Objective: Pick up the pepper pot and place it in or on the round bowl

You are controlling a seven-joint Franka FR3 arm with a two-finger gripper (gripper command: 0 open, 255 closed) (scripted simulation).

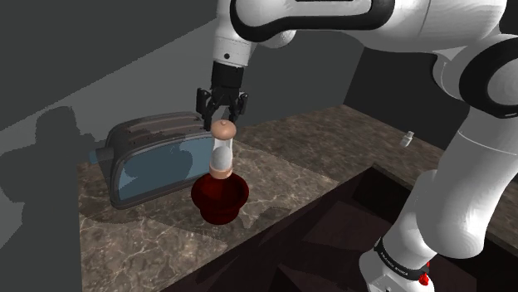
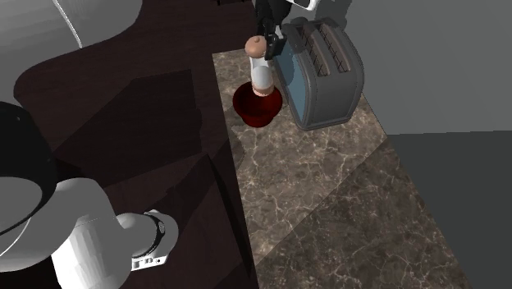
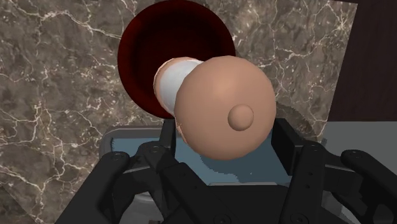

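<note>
The pepper pot [image 1: 222, 155] was held upright just above the dark red round bowl [image 1: 220, 201] at the middle of the shoulder view, on the marbled counter [image 1: 158, 240] just beside a grey toaster [image 1: 153, 158]. The black gripper [image 1: 224, 120] hung right over it, its fingers closed on the pot's tan cap, clasping it.
</note>
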